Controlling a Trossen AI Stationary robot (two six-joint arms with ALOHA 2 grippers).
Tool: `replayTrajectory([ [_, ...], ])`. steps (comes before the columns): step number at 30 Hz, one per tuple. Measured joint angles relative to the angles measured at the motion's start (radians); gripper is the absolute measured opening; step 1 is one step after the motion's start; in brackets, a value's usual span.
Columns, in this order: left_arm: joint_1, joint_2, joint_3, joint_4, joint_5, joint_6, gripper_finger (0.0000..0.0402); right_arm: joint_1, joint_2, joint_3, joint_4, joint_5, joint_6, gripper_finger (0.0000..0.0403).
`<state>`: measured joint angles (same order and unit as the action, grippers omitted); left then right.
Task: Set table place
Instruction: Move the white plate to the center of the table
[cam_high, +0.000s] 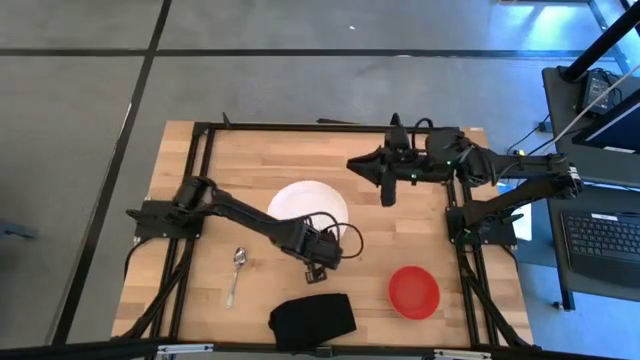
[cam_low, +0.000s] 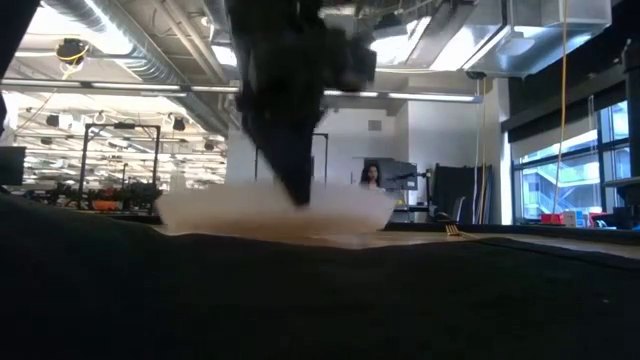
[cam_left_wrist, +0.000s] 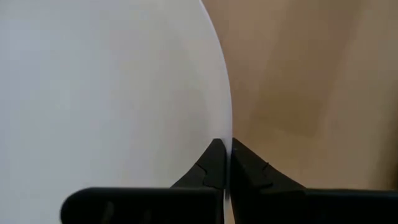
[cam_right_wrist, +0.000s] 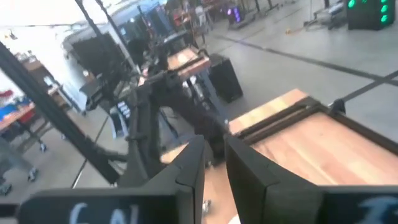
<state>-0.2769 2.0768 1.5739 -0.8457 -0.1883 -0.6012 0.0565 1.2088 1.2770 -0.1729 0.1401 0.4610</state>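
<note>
The round white plate (cam_high: 305, 203) lies mid-table, and my left gripper (cam_high: 323, 255) is shut on its near right rim; the low view shows the plate as a pale blur (cam_low: 275, 212) under the dark gripper. A silver spoon (cam_high: 236, 276) lies on the table (cam_high: 250, 150) to the plate's near left. The red bowl (cam_high: 413, 291) stands at the near right. My right gripper (cam_high: 388, 192) hangs high over the far right part, about level, with a narrow gap between its fingers (cam_right_wrist: 214, 160) and nothing visible in it. No fork shows. My left gripper pinches the plate's rim (cam_left_wrist: 228, 127) between its two fingers (cam_left_wrist: 211, 163), one over the plate's face and one on the outer side. They come steeply from above, pointing down. Whether the plate is lifted or still rests on the table, I cannot tell.
A black lump (cam_high: 313, 320) sits at the near edge between the spoon and the bowl. Black frame rails (cam_high: 200, 160) run along the table's sides. Bare wood (cam_left_wrist: 311, 74) lies right of the plate.
</note>
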Motion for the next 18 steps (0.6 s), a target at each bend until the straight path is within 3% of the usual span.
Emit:
replayTrajectory([
  [8,-0.001,0.068,0.003,0.142,0.048,-0.101,0.0007,0.02,0.001,0.0,-0.047,-0.003,0.001,0.0067],
  [18,0.035,0.059,0.003,0.2,0.177,-0.19,0.01,0.028,0.001,0.0,-0.124,-0.04,0.001,0.0067],
])
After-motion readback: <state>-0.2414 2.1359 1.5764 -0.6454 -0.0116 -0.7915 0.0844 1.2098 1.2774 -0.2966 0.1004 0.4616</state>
